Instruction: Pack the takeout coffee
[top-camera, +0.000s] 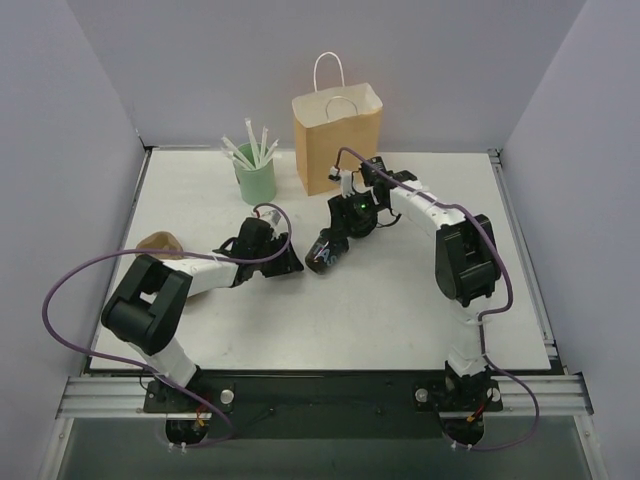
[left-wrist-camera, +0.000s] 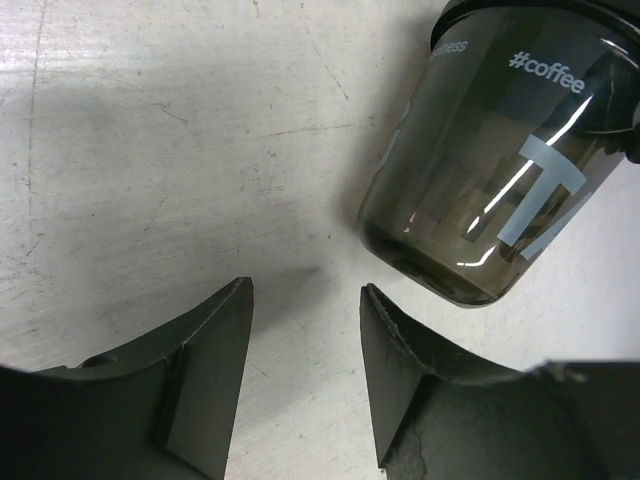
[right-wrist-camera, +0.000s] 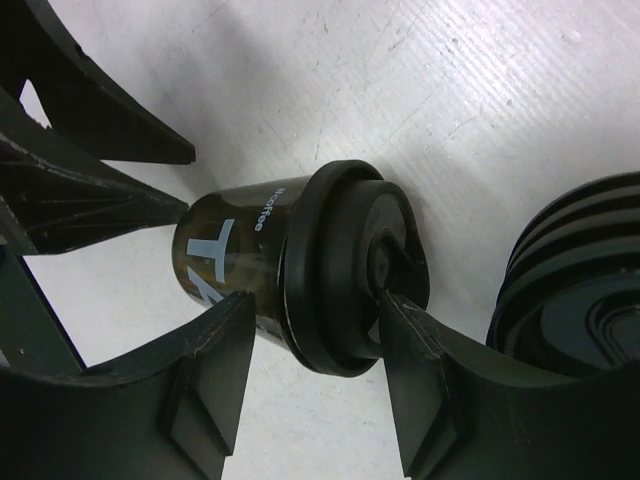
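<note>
Takeout coffee (top-camera: 326, 256) mid-table (top-camera: 400, 315) (edges well clear)

The left arm (top-camera: 190, 275) and right arm (top-camera: 440, 215) reach inward, low; left pincer (left-wrist-camera: 305, 295) gapes empty, right pincer (right-wrist-camera: 315, 310) is closing.

Your left wrist view cuts off the top of the takeout coffee (left-wrist-camera: 480, 170); the right wrist view crops a ribbed black disc (right-wrist-camera: 580, 280). You cannot tell whether the right pincer (right-wrist-camera: 315, 302) presses the lid (right-wrist-camera: 350, 250). The left arm (top-camera: 200, 272) half hides a brown shape (top-camera: 160, 241) by the table's (top-camera: 380, 320) left edge.
</note>
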